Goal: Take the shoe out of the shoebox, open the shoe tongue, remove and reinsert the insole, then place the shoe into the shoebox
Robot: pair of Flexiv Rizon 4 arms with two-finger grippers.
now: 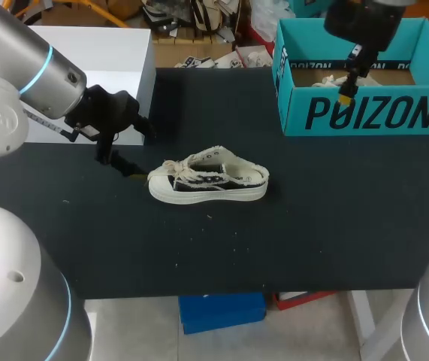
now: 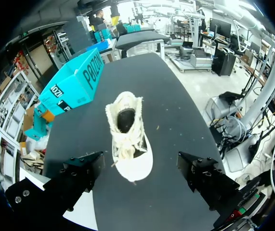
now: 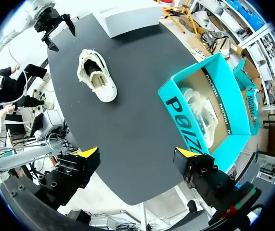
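One left pincer (image 1: pixel 145 153) low, spread, beside shoe (image 1: pixel 208 179)

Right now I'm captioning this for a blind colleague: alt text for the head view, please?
A pale laced shoe stands on the black table, toe toward the open left gripper; the right gripper hangs over the open teal shoebox at the far right.

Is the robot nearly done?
Not yet. The cream-and-black canvas shoe lies out on the black table, so taking it from the teal cardboard shoebox looks done. The left gripper is open at its toe; the right gripper hangs open above the box. Tongue, insole and boxing seem left.
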